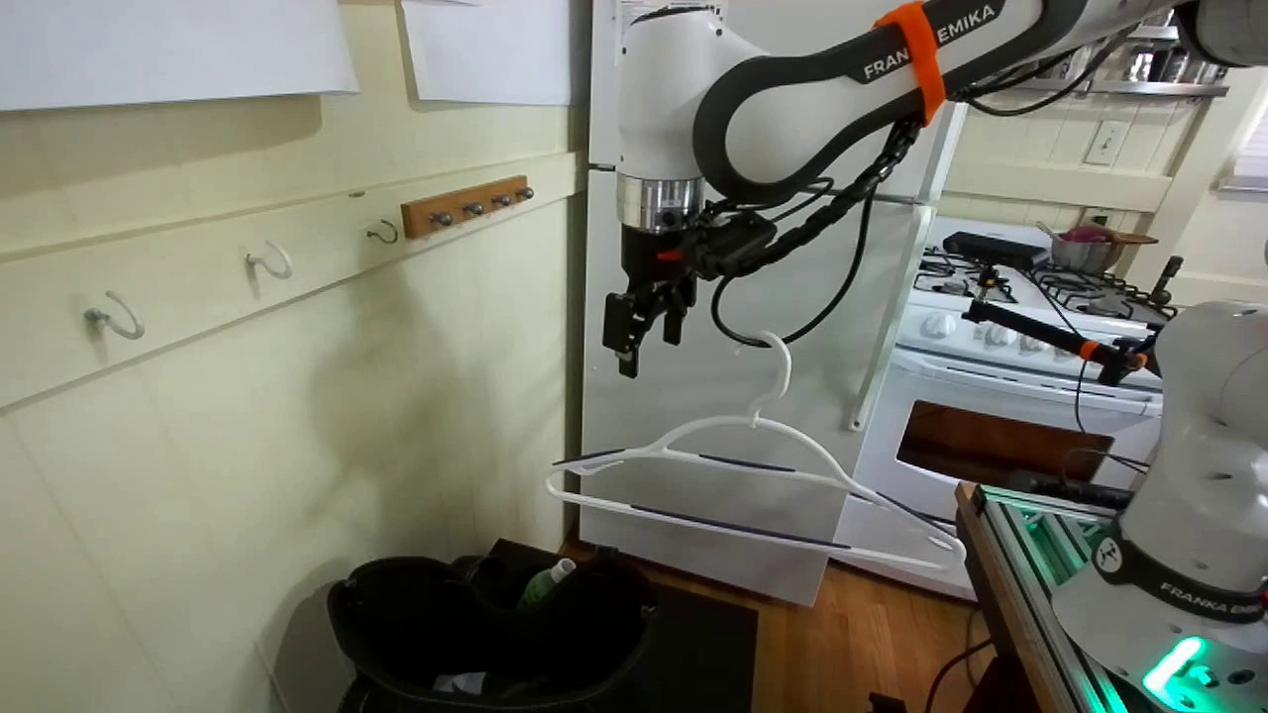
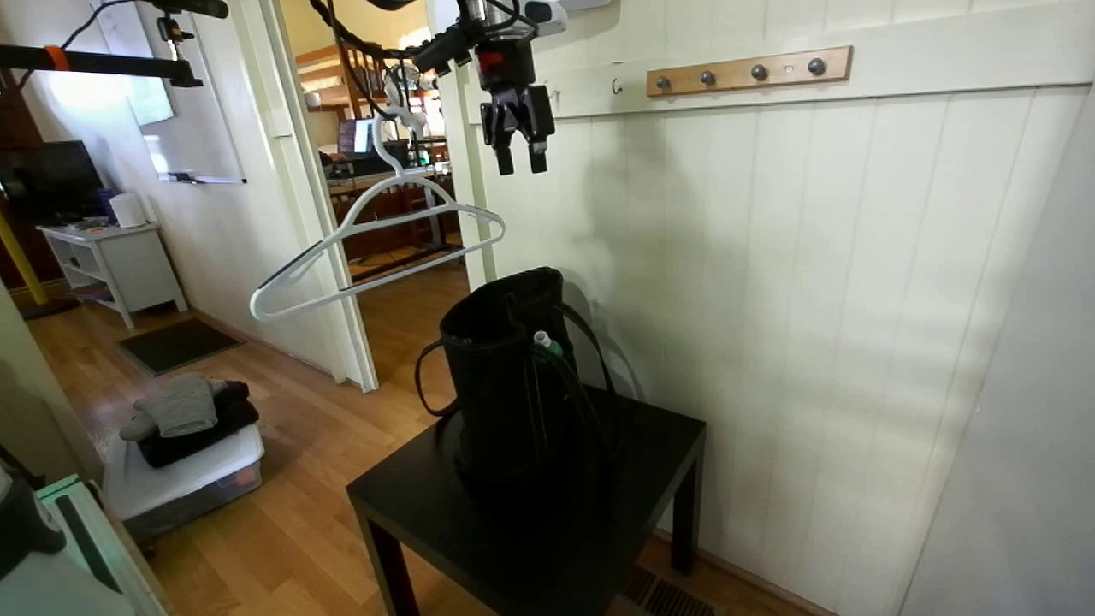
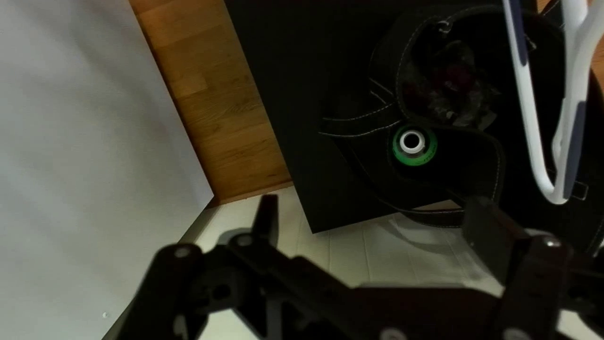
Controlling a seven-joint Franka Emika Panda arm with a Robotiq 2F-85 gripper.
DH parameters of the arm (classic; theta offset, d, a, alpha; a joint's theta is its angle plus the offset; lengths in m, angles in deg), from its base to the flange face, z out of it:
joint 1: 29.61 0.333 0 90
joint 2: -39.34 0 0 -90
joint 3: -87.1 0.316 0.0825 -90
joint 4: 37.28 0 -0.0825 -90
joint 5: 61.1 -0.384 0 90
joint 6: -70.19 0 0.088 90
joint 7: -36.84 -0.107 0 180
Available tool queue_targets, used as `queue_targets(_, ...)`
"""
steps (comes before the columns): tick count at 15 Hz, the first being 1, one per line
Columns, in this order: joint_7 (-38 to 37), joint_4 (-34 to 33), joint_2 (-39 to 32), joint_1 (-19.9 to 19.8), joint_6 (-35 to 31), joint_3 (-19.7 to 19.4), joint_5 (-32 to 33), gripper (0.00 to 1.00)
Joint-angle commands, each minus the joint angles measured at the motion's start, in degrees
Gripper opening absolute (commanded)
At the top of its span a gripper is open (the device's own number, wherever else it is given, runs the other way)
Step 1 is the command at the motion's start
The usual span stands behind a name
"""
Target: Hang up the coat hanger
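Note:
The white coat hanger [image 1: 755,420] is in the air, its bottom bar slanted. Its hook appears to hang over the black cable loop of my arm, not from the jaws. It also shows in an exterior view [image 2: 399,180], with its hook by the cable. In the wrist view one end of the hanger [image 3: 529,113] shows at the upper right. My gripper [image 1: 651,349] points down with its fingers apart and nothing between them. It also shows beside the hanger, nearer the wall [image 2: 522,162], and along the bottom of the wrist view [image 3: 374,208].
White wall hooks [image 1: 119,319] and a wooden peg rack [image 1: 466,206] are on the wall rail; the rack also shows here [image 2: 748,72]. A black bag [image 2: 505,402] stands on a black table [image 2: 411,488] below. A white fridge [image 1: 693,574] and stove [image 1: 1001,371] stand behind.

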Motion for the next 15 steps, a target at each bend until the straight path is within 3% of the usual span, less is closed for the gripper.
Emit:
queue_targets(1, -1.8, -0.7, 1.6, 0.4, 3.4, 0.4, 2.3, 1.0)
queue_targets(15, -3.5, -4.3, 3.0, 0.6, 4.2, 1.8, 6.0, 1.0)
